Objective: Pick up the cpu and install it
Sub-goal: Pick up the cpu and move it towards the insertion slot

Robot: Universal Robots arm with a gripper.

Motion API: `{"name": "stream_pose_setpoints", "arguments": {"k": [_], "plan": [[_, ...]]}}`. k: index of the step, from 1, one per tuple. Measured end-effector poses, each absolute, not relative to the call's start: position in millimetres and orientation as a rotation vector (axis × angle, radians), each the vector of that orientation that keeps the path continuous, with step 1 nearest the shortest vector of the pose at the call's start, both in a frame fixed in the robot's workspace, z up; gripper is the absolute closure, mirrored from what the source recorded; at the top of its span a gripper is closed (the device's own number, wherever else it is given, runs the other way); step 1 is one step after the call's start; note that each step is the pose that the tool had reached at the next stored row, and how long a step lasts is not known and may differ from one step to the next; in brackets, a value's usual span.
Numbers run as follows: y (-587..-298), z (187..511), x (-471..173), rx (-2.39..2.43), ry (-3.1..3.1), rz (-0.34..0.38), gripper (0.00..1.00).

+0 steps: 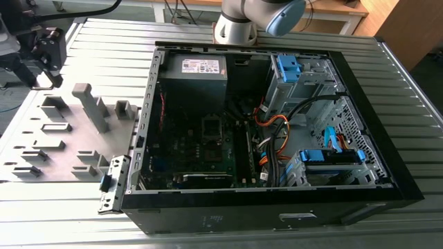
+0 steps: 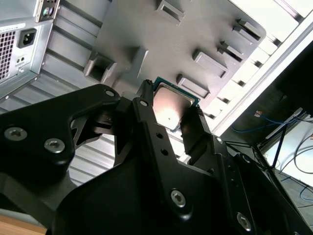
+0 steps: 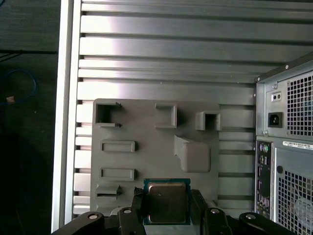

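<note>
The cpu (image 3: 166, 200) is a small square chip with a silver-grey metal top and a green edge. It sits between my gripper's (image 3: 167, 204) two black fingers (image 3: 138, 206), which press on its opposite sides; the second wrist view shows the cpu (image 2: 172, 105) in my gripper (image 2: 171, 111) the same way. It hangs above the grey fixture plate (image 3: 146, 122), near that plate's edge. In the exterior view my gripper (image 1: 49, 52) is at the exterior view's left, beyond the plate (image 1: 69, 135) and away from the open computer case (image 1: 377, 119).
The case lies open on a ribbed metal table (image 1: 104, 46). Inside are the motherboard with its socket area (image 1: 216, 129), a power supply (image 1: 197, 67), orange cables (image 1: 273, 135) and blue drive brackets (image 1: 331, 155). Raised holders (image 1: 93, 106) stand on the plate. The arm's base (image 1: 239, 26) stands behind the case.
</note>
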State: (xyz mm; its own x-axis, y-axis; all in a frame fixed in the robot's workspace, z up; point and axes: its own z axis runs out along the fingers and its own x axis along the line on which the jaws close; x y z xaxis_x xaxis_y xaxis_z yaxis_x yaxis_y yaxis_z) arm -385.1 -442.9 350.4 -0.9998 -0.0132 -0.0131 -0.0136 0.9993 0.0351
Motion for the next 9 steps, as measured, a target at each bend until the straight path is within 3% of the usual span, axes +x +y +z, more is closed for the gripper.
{"name": "stream_pose_setpoints", "arguments": {"k": [9], "plan": [[-442.9,350.3,-367.6,-0.021,3.128,0.055,0.53]]}}
